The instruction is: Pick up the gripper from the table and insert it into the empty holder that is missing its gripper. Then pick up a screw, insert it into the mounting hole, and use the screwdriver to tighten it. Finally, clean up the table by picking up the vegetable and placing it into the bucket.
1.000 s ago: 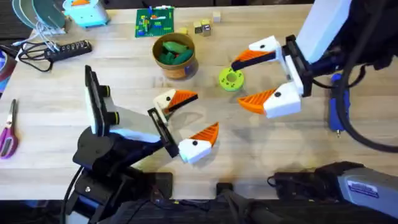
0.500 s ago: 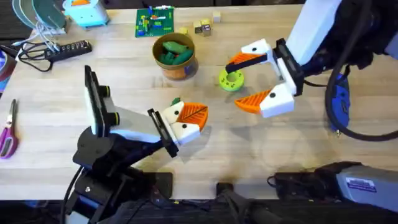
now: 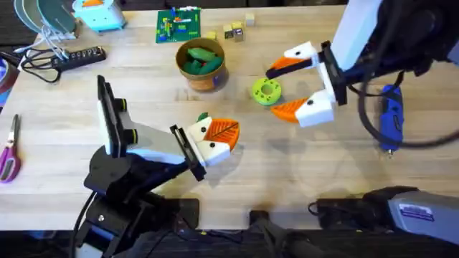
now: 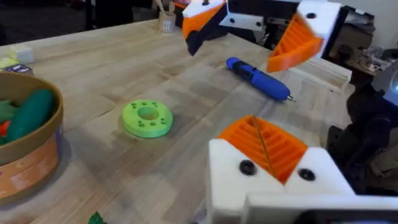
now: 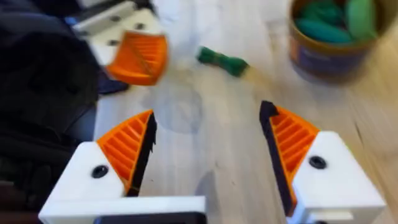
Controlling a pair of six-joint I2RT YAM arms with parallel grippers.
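The left gripper (image 3: 215, 140) is closed near the vegetable (image 3: 203, 117); it should open, then pinch it softly. The right gripper (image 3: 301, 86) is moving, open

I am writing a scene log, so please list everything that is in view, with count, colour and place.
bucket: one, orange-brown, green pieces inside, back middle of the table
disc: one, lime-green, right of the bucket
vegetable: one, dark green, on the table beside the left gripper
screwdriver: one, blue, right side
scissors: one, pink handles, left edge
power strip: one, black, back left
board: one, green, back edge
blocks: a few, pale wood, back edge
box: one, light blue, orange top, back left
table: one, light wood
left gripper: white, orange pads, shut, front middle
right gripper: white, orange pads, open, by the disc
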